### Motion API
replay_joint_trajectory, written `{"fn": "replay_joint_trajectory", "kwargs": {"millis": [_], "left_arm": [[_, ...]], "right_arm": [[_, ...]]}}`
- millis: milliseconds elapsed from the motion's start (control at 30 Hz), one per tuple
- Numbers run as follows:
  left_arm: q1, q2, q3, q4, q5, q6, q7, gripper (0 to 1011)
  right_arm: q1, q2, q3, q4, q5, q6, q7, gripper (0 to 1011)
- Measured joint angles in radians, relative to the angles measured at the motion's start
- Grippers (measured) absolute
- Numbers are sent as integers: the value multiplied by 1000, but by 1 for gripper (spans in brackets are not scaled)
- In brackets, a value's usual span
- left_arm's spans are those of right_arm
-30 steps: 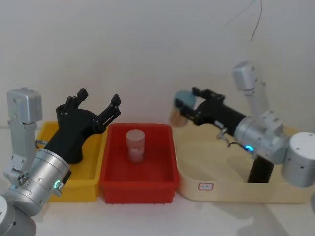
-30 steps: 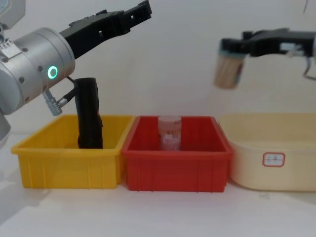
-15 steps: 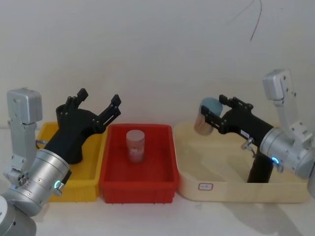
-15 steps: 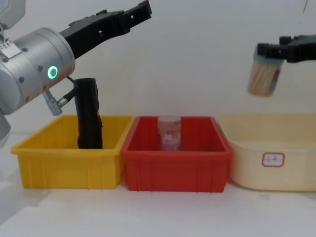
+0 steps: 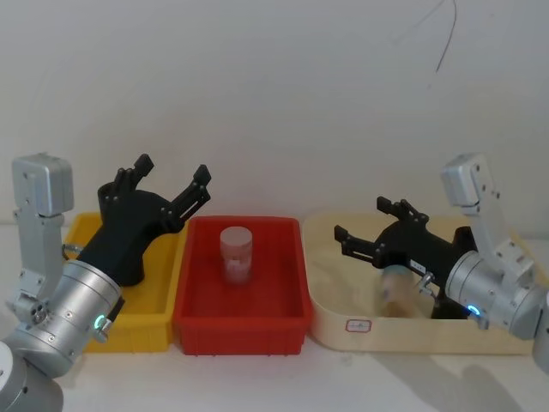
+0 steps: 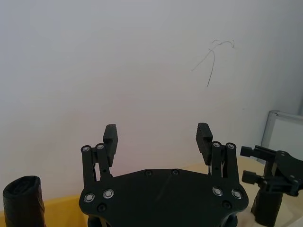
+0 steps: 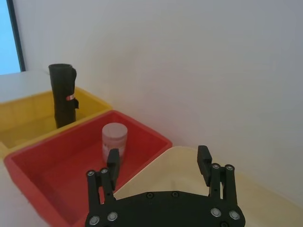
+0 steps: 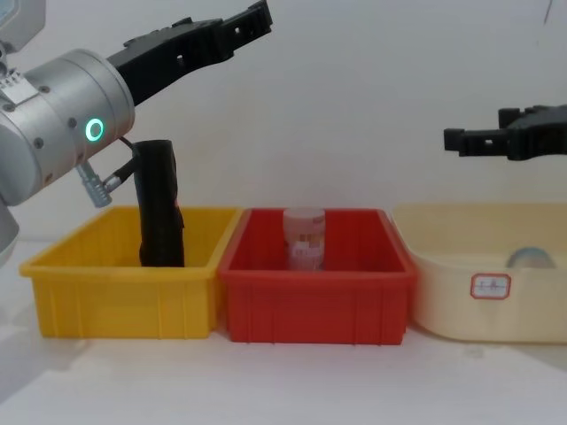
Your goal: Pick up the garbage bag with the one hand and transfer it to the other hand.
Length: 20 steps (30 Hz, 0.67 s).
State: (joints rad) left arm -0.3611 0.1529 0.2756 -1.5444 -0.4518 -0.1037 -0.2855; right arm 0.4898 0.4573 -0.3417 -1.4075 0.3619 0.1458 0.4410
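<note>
The garbage bag (image 8: pixel 159 205) is a tall black roll standing upright in the yellow bin (image 8: pixel 115 288); it also shows as the garbage bag (image 7: pixel 62 94) and the garbage bag (image 6: pixel 23 195). My left gripper (image 5: pixel 171 169), on the green-ringed arm, hangs open above that bin, over and just past the roll, touching nothing. It is the left gripper (image 8: pixel 232 25) and left gripper (image 6: pixel 157 135) too. My right gripper (image 5: pixel 360 221) stands open and empty over the cream tub (image 5: pixel 412 333), far from the roll; it is also the right gripper (image 8: pixel 474 139) and right gripper (image 7: pixel 158 158).
A red bin (image 5: pixel 240 322) between yellow bin and cream tub holds an upright clear jar (image 5: pixel 236 252). A blue-lidded jar (image 5: pixel 396 287) lies inside the cream tub under my right gripper. A black upright cylinder (image 5: pixel 448 300) stands in that tub behind my right arm.
My right gripper carried the blue-lidded jar rightward and down over the cream tub, opened and let it go; the jar now lies in the tub. The left arm has not moved.
</note>
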Motion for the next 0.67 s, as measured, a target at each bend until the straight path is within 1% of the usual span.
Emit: {"fn": "replay_joint_trajectory", "kwargs": {"millis": [33,267,400,667], "left_arm": [[0,0,0,0,0,0,0,1001],[0,0,0,0,0,0,0,1002],[0,0,0,0,0,0,0,1002],[0,0,0,0,0,0,0,1001]], "right_arm": [[-1,0,-1,-1,0,0,0,1001],[-18,3,1,-20,1,-4,1,1000],[-44,5,14,-54,16,-16,-5,1000],[-133,21,47,-168,56,-30,-27,1000]]}}
